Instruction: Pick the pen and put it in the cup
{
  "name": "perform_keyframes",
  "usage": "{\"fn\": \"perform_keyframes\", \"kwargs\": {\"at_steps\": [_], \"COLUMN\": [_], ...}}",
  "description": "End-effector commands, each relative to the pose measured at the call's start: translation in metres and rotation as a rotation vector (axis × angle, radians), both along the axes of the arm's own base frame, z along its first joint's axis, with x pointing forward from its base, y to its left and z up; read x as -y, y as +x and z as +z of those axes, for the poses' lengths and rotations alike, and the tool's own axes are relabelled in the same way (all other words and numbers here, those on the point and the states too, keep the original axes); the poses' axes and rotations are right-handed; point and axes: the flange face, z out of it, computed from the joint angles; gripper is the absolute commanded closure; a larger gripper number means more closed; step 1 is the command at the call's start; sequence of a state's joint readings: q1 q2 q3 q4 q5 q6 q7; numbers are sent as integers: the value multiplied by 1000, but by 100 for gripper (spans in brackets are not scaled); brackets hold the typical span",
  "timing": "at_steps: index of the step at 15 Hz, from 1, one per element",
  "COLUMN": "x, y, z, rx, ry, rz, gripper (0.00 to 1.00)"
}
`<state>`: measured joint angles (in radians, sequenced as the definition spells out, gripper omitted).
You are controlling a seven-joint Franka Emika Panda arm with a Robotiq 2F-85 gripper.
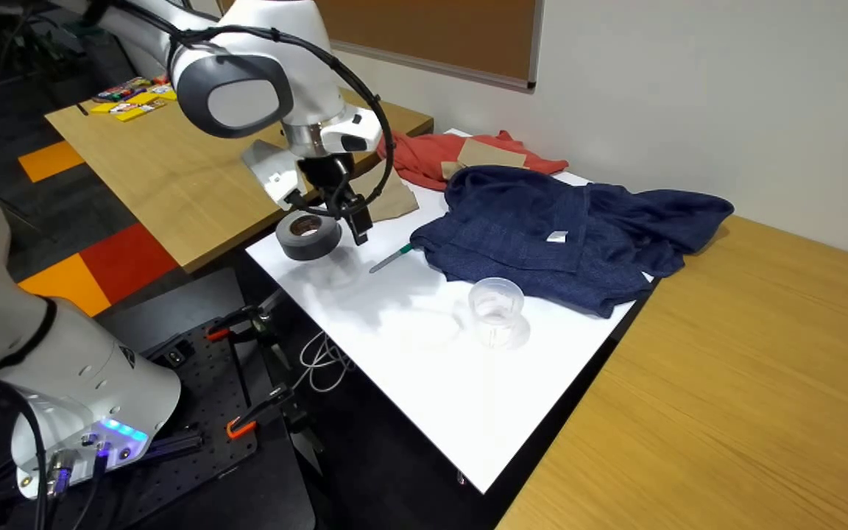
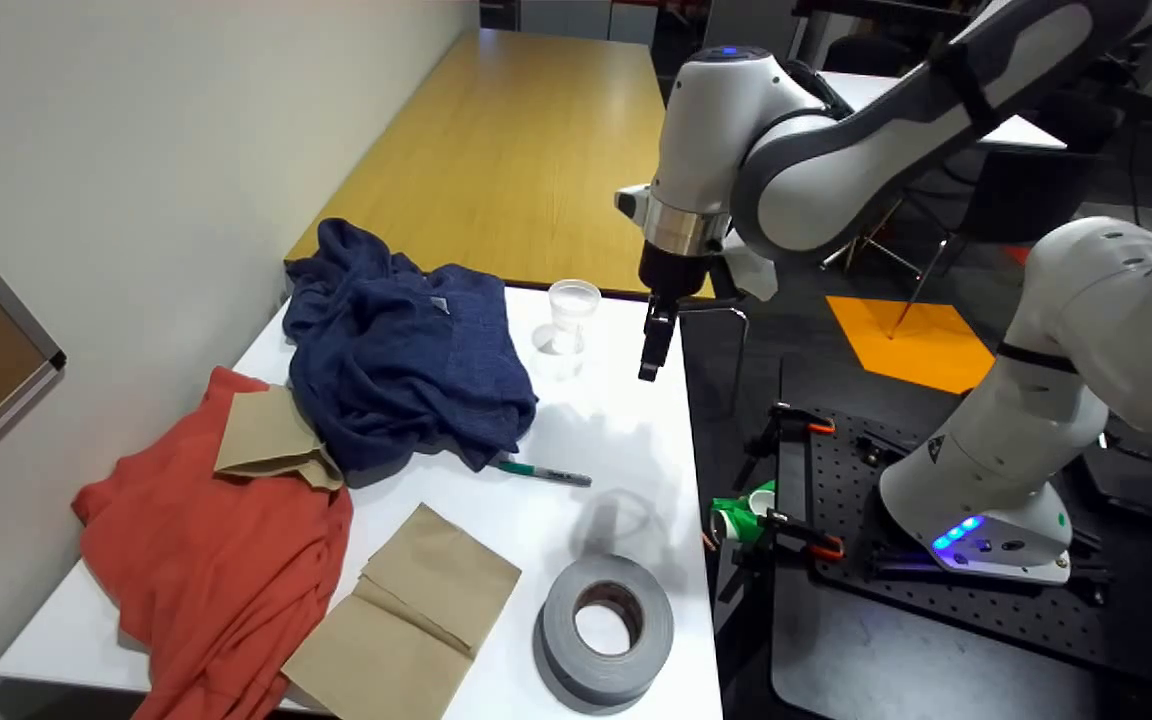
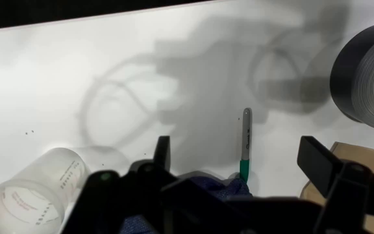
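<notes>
The pen is a grey marker with a green cap. It lies on the white table in both exterior views (image 1: 392, 258) (image 2: 546, 473) and in the wrist view (image 3: 246, 136). Its green end touches, and may be partly under, the edge of the dark blue cloth (image 1: 520, 221). The clear cup (image 1: 496, 302) stands upright on the table beside the cloth, also in an exterior view (image 2: 574, 308) and at lower left of the wrist view (image 3: 57, 169). My gripper (image 3: 234, 151) is open and empty above the table, with the pen between its fingers' lines in the wrist view.
A grey tape roll (image 2: 601, 680) lies near the table's edge. Brown paper pieces (image 2: 446, 570) and a red cloth (image 2: 226, 540) lie beside the blue cloth. A wooden table (image 1: 762, 368) adjoins the white table (image 1: 483, 412). A wall stands behind.
</notes>
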<state>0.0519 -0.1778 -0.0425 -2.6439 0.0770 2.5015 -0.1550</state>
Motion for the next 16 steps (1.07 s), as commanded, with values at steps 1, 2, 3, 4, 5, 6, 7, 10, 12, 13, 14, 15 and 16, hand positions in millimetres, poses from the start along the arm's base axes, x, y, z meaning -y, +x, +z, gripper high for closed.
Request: {"fn": "perform_keyframes", "kwargs": {"at_steps": [1,2,3,4,5,6,7,10,12,13,14,15,16], "x": [-25,-34,-41,-47,-38,-44,-47,-48,-46,-48,-50,-53,-55], "y": [16,20,23,25,15,17,19,21,23,28,31,35,39], "z": [-12,-15,-18,-20,-17,-19,-21,-21,-23,-26,-28,-32,-36], "rx": [60,69,75,73,57,55,53,53,61,73,76,82,93], "ry": [30,38,46,53,35,40,41,41,37,39,37,38,36], "rz": [64,77,85,89,68,73,79,80,73,69,63,62,63], "gripper": [0,0,0,0,0,0,0,0,0,0,0,0,0]}}
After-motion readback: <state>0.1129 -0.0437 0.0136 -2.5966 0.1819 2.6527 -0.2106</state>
